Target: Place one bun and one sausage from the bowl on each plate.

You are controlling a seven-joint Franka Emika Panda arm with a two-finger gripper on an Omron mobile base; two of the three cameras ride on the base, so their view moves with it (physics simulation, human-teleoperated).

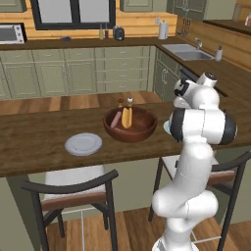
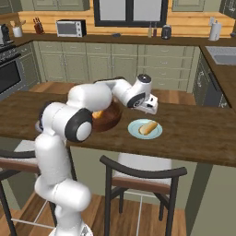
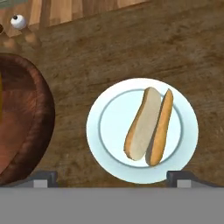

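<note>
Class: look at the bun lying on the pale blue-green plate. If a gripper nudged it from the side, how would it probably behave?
The bun lies split open and flat, so it would probably slide rather than roll. It looks soft, so it might squash. The plate seems shallow and smooth, so the bun could slip off.

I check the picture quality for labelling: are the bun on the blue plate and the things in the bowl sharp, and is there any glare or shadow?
Hand view: bun on blue plate sharp, no glare, soft shadow beside it. Left base view: bowl contents small, slightly soft. Right base view: arm hides most of the bowl.
</note>
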